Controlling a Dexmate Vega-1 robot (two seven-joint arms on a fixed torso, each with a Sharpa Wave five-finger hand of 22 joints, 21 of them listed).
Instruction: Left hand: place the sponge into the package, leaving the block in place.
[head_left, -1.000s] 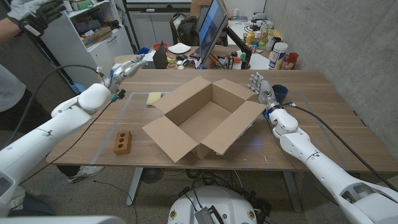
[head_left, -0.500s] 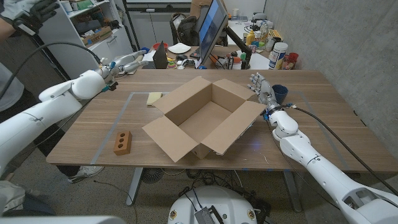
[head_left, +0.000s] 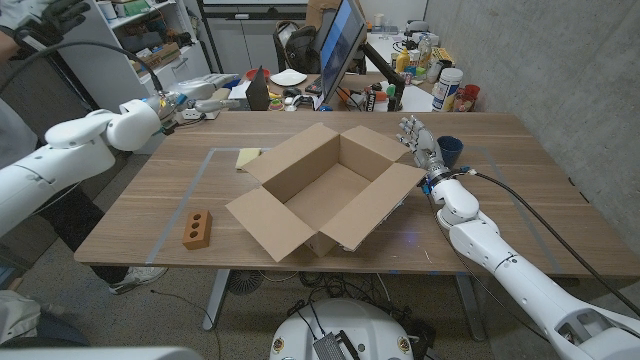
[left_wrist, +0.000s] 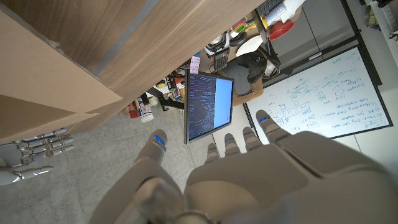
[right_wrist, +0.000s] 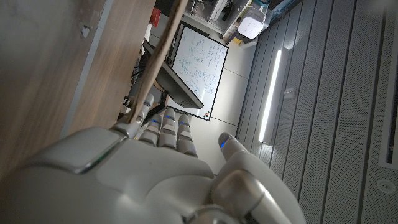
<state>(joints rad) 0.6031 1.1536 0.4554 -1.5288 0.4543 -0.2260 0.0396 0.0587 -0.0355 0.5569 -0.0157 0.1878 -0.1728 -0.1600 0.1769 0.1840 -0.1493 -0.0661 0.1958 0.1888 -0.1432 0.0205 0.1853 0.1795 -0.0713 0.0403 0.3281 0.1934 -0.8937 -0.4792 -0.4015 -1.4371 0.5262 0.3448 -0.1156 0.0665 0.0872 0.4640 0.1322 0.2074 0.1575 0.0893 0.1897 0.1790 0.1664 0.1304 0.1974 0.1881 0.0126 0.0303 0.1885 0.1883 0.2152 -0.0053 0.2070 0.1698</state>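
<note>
1. Centrally we see the package, flaps open, on the table.
2. Right hand beside it, fingers apart, empty.
3. Left hand off the far-left edge, fingers apart, empty.
4. Block sits front-left.
5. Sponge just left of the package.

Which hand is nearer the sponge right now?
Left, narrowly. The left hand is up at the table's far left corner, beyond the sponge. The right hand stands across the open box from it.

Yellow sponge beside open package (cardboard), brown block
</note>
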